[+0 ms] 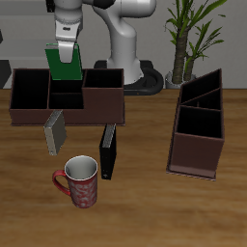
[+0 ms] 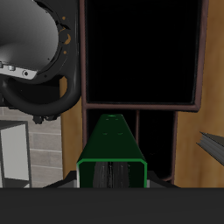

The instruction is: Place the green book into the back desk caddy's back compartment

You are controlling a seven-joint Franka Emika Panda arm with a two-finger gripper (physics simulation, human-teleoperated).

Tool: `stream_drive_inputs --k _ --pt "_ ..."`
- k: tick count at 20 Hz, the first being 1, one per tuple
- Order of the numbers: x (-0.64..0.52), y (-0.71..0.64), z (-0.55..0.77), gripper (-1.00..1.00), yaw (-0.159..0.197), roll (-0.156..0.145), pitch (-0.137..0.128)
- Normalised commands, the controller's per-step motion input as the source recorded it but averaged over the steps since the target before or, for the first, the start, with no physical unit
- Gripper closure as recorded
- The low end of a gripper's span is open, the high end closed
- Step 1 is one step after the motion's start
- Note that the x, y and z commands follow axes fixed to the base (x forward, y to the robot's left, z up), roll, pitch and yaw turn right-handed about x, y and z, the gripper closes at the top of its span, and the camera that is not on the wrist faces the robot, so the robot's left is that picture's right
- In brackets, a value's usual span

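Nearest you, a red patterned mug [image 1: 78,180] is sitting on the wooden table [image 1: 145,207], whose brown plank grain is running across the whole surface. Just behind the mug, the black book [image 1: 109,151] is standing upright, and beside it the grey book [image 1: 55,132] is resting close to the front wall of the back desk caddy [image 1: 66,109]. Off to the other side, a second brown caddy [image 1: 198,135] with slanted sides is standing well apart from the rest.

Farther back, you are holding the green book [image 1: 65,64] upright over the back desk caddy, its lower edge hanging above the back compartment [image 1: 66,97], the narrow black-lined middle section. The gripper [image 1: 65,50] is clamped on the book's upper part; in the wrist view the green book [image 2: 112,150] is showing between the fingers, with the dark compartment [image 2: 140,52] opening beyond it. Whether the book is touching the caddy's rim cannot be told.

Behind the table, the robot's white base [image 1: 123,48] is standing at the back edge, a potted plant [image 1: 188,34] is rising beside it, and a grey wall is closing the room.
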Motion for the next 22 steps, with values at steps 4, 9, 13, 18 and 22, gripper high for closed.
stream_drive_inputs --k 4,9,13,18,22 --pt "-0.02 0.01 -0.14 1.00 -0.006 -0.001 0.023" --pt "-0.03 0.04 -0.19 1.00 0.003 0.008 0.039" --pt "-0.04 -0.01 -0.06 1.00 -0.006 -0.003 0.022" --pt "-0.10 0.07 -0.16 1.00 0.005 0.007 0.037" --pt "-0.08 0.02 -0.13 1.00 -0.001 0.000 0.042"
